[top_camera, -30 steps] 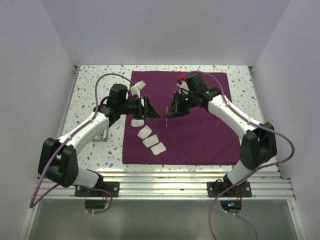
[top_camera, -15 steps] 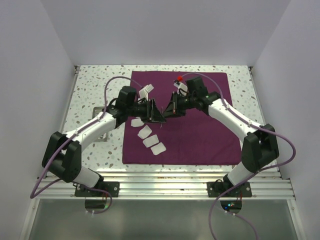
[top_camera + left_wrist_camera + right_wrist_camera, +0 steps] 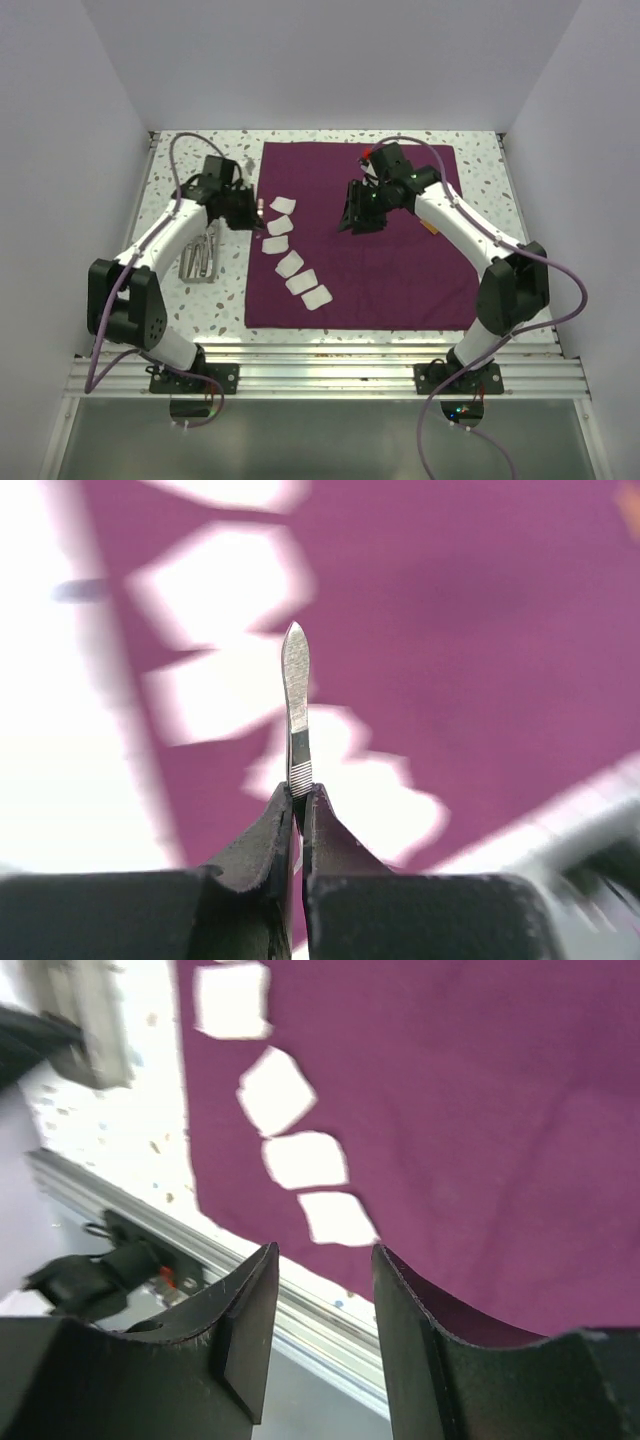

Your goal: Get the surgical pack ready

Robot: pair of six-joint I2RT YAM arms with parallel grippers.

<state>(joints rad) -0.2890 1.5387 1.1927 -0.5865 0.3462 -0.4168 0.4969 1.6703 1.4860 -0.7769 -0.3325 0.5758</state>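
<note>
A robotics lab test cell: plain white walls point(image 3: 330, 60) enclose a speckled tabletop point(image 3: 215, 300), aluminium rails point(image 3: 330, 375) along its near edge.

We find no readable text, label, brand, number or sign: none on the maroon cloth point(image 3: 390, 262), the gauze squares point(image 3: 291, 264), the metal tray point(image 3: 199, 266) or the steel forceps point(image 3: 296, 705).
</note>
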